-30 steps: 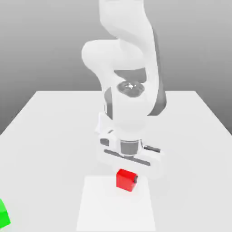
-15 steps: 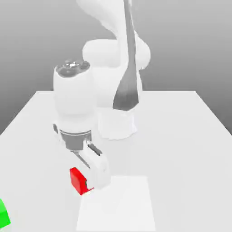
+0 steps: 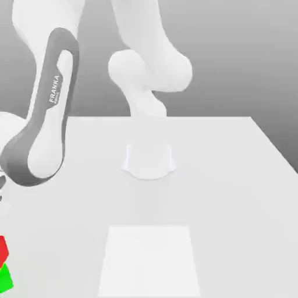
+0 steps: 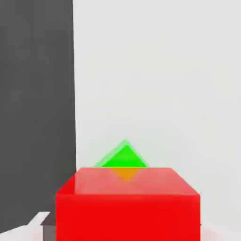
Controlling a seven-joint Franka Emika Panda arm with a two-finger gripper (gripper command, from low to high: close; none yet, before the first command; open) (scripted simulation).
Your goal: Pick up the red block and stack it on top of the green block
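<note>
**Nearly over the green block, red block in hand**

Now I carry the red block (image 4: 127, 204) close under my hand camera, where it sits square and near, with pale finger tips just showing at its lower corners. I judge my gripper is closed on it, since the cube hangs above the table (image 3: 233, 174) rather than resting there. In the exterior view the red block (image 3: 3, 249) shows at the far left edge, directly above the green block (image 3: 4, 278), the two looking close or touching; I cannot tell which.

From my hand view the green block (image 4: 123, 157) lies beyond and below the red one, turned so a corner points toward me, near the table's edge where the dark surround begins. Its faces are therefore not lined up with the cube I hold.

My arm (image 3: 43, 128) reaches far to the exterior view's left because the target sits at that corner. I judge the next move calls for centring over the green cube, then lowering gently; an off-centre release so near the edge could tip the red cube off.
</note>
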